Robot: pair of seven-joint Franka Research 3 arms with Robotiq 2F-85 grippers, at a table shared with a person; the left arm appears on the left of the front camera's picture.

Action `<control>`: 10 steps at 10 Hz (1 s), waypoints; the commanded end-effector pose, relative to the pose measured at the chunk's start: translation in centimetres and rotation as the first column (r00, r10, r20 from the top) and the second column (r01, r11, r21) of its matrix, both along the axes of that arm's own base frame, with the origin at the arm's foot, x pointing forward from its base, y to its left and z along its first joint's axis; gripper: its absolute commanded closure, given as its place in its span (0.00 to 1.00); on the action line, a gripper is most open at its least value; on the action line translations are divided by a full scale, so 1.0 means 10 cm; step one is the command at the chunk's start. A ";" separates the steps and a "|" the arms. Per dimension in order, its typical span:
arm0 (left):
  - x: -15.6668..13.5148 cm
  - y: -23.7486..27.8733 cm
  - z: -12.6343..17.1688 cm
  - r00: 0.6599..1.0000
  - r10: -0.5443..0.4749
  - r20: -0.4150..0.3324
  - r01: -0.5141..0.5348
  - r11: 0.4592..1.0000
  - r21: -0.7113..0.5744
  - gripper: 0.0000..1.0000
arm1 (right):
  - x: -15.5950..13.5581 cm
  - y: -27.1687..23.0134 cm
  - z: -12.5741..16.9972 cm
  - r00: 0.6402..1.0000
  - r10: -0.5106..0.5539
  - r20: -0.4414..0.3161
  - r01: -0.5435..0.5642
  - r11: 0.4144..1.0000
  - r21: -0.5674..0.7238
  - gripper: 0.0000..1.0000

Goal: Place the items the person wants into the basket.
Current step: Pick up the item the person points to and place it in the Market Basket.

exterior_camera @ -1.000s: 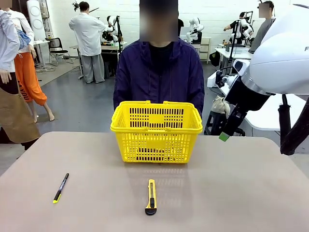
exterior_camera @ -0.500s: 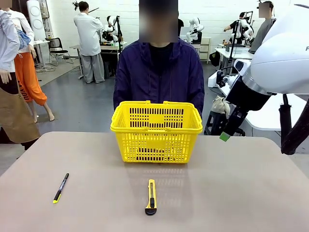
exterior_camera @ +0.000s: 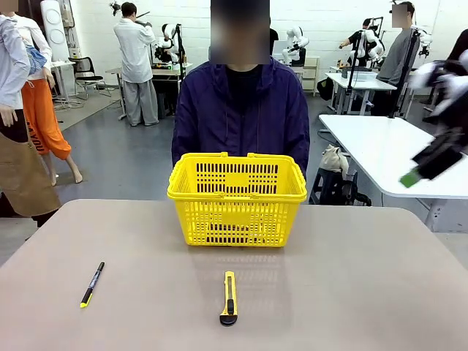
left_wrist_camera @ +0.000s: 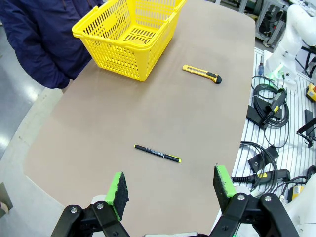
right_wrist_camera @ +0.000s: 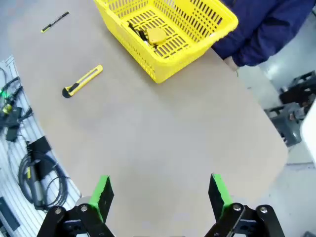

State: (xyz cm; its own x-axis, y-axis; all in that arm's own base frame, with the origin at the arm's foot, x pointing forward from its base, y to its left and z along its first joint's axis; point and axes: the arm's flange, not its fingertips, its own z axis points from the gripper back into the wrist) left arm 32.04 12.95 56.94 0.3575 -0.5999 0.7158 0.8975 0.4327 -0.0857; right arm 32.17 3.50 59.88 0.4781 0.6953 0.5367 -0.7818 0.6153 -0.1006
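baskets: 1 yellow shopping basket (exterior_camera: 237, 199) | utility knives: 1 yellow-and-black (exterior_camera: 229, 297) | pens: 1 black with yellow end (exterior_camera: 91, 284) | tape measures: 1 yellow, in basket (right_wrist_camera: 157, 35) | persons at table: 1 (exterior_camera: 240, 110)

You see the left gripper (left_wrist_camera: 170, 187) built of black linked fingers with round silver screws at the joints; each finger ends in a bright green pad (left_wrist_camera: 117, 188) with a rough dark inner face; the right gripper (right_wrist_camera: 159, 192) has the same black links and green pads; the person (exterior_camera: 240, 117) wears a dark navy-purple zip jacket over a black top.
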 end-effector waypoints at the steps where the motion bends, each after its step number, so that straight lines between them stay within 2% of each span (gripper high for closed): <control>1: -0.01 0.01 0.00 1.000 -0.019 0.020 0.020 1.000 -0.017 0.10 | -0.43 -0.50 0.02 0.999 0.034 0.034 -0.038 0.990 0.135 0.00; 3: -0.01 0.01 0.00 1.000 -0.019 0.020 0.020 1.000 -0.017 0.10 | -0.82 -1.06 0.11 0.980 -0.003 0.200 -0.056 0.957 0.285 0.00; 4: -0.01 0.01 0.00 1.000 -0.019 0.020 0.020 1.000 -0.017 0.10 | -0.94 -1.31 0.08 0.959 0.006 0.285 -0.106 0.935 0.338 0.00; 5: -0.01 0.01 0.00 1.000 -0.019 0.020 0.020 1.000 -0.017 0.10 | -0.99 -1.56 0.00 0.948 -0.033 0.317 -0.101 0.912 0.397 0.00; 7: -0.01 0.01 0.00 1.000 -0.019 0.020 0.020 1.000 -0.017 0.10 | -0.90 -1.93 -0.25 0.944 -0.013 0.330 -0.141 0.888 0.438 0.00; 10: -0.01 0.01 0.00 1.000 -0.019 0.020 0.020 1.000 -0.017 0.10 | -0.64 -2.04 -0.41 0.946 0.090 0.312 -0.200 0.918 0.343 0.00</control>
